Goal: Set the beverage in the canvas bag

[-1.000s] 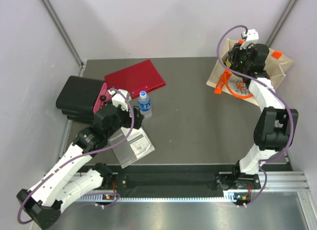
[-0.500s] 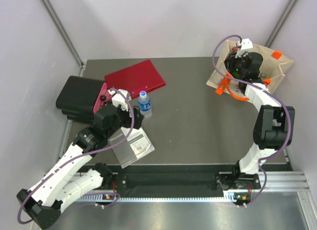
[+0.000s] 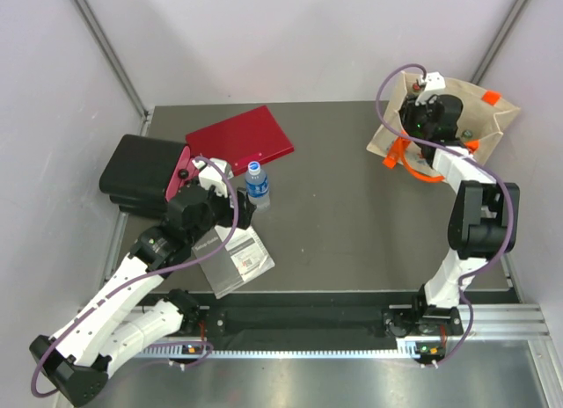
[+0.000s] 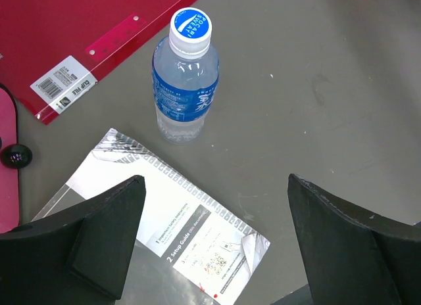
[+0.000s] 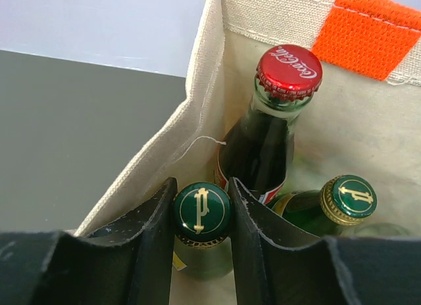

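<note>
R gripper (image 5: 201, 221) is clamping a green-cap bottle (image 5: 201, 210) inside the bag (image 5: 195, 111), cola bottle (image 5: 262, 137) & 2nd green-cap (image 5: 346, 198) sitting alongside; L gripper (image 4: 214, 223) is gaping wide.

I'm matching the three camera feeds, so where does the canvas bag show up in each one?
Top external: canvas bag at the table's far right corner.
Right wrist: its inner wall fills the middle and right, with bottles inside.
Left wrist: just a sliver of it at the top right edge.
Shared landmark: the bag's orange tabs, in the top and right wrist views.
</note>
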`<action>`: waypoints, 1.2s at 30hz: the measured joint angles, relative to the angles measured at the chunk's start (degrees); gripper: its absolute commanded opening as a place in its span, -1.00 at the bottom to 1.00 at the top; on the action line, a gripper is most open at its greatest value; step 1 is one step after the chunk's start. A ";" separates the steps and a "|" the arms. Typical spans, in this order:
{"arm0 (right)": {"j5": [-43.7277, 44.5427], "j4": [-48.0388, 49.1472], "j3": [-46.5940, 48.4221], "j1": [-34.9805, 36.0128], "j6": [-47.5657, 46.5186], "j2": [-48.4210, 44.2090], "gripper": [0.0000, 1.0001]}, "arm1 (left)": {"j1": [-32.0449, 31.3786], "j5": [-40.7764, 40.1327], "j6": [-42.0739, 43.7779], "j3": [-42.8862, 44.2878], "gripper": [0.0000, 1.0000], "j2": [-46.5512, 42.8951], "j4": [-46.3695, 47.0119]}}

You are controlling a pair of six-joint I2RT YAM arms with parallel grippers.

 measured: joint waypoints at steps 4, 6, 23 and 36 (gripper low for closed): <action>0.13 -0.59 0.85 0.00 0.00 0.98 -0.47 | -0.02 0.02 0.00 0.00 0.86 0.00 0.00; 0.15 -1.33 2.19 0.02 0.04 1.90 -0.36 | -0.04 0.00 0.00 0.00 0.87 0.00 0.00; 0.66 -3.80 5.33 0.52 2.56 3.72 -0.09 | -0.04 0.00 0.02 0.00 0.87 0.00 0.00; 5.64 -7.93 7.19 0.81 4.09 -3.28 0.06 | -0.04 0.02 0.00 0.00 0.87 -0.02 0.00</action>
